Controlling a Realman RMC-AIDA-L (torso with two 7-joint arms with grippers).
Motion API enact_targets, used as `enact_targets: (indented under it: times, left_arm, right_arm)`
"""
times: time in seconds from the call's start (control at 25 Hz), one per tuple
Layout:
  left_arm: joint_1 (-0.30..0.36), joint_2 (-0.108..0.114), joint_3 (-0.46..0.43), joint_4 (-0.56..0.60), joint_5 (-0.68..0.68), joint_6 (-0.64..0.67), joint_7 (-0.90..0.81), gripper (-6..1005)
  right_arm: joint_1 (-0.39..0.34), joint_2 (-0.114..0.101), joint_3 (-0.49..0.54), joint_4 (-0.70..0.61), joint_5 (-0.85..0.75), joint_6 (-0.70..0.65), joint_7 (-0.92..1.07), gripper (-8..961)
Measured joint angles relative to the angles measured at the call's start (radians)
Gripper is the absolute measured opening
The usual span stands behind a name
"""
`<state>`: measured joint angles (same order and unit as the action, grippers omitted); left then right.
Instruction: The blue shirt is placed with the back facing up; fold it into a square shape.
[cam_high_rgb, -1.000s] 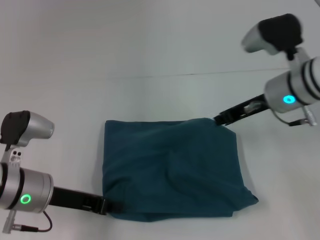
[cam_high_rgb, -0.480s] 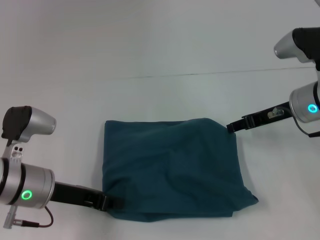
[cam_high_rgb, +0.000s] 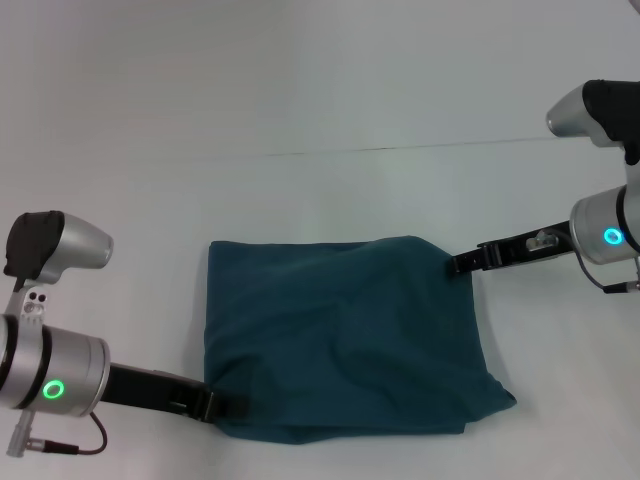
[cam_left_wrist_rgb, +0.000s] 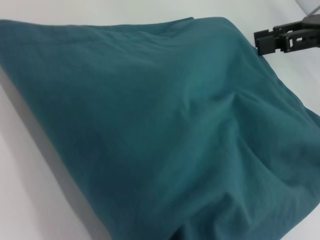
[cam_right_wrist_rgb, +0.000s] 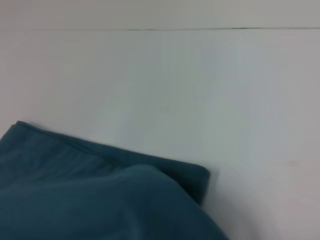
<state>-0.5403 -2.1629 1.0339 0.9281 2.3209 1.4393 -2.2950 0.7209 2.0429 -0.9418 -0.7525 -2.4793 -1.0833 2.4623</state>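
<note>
Folded blue shirt (cam_right_wrist_rgb: 100, 200) on a pale table (cam_right_wrist_rgb: 200, 90), seen from the right wrist.
Fills the lower part of the frame, dark teal, soft and layered: a thin folded edge running along the upper side, ending in a squared corner, with a rounded fold bulging over it closer in. Lies flat against the bare surface. Beyond, a thin dark line (cam_right_wrist_rgb: 200, 28) crossing the far side of the table.

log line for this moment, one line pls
shirt: blue shirt folded roughly square on table | left tool: at near-left corner | right tool: at far-right corner
</note>
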Motion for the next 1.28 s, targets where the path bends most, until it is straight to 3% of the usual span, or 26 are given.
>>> enact_targets:
  times: [0.52, 0.72, 1.16, 1.28]
  left_arm:
    - [0.0, 0.0, 0.0, 0.0, 0.002, 0.003, -0.001, 0]
    - [0.0, 0.0, 0.0, 0.0, 0.004, 0.003, 0.001, 0]
    - [0.0, 0.001, -0.001, 0.0, 0.008, 0.001, 0.002, 0]
    - [0.0, 0.002, -0.001, 0.0, 0.008, -0.001, 0.002, 0]
  right_arm:
    - [0.006, 0.007, 0.012, 0.083, 0.068, 0.053, -0.04, 621]
    - [0.002, 0.0, 0.014, 0.11, 0.119, 0.059, -0.075, 478]
    - [0.001, -0.014, 0.027, 0.106, 0.124, 0.055, -0.075, 41]
    - [0.004, -0.02, 0.038, 0.103, 0.124, 0.055, -0.077, 42]
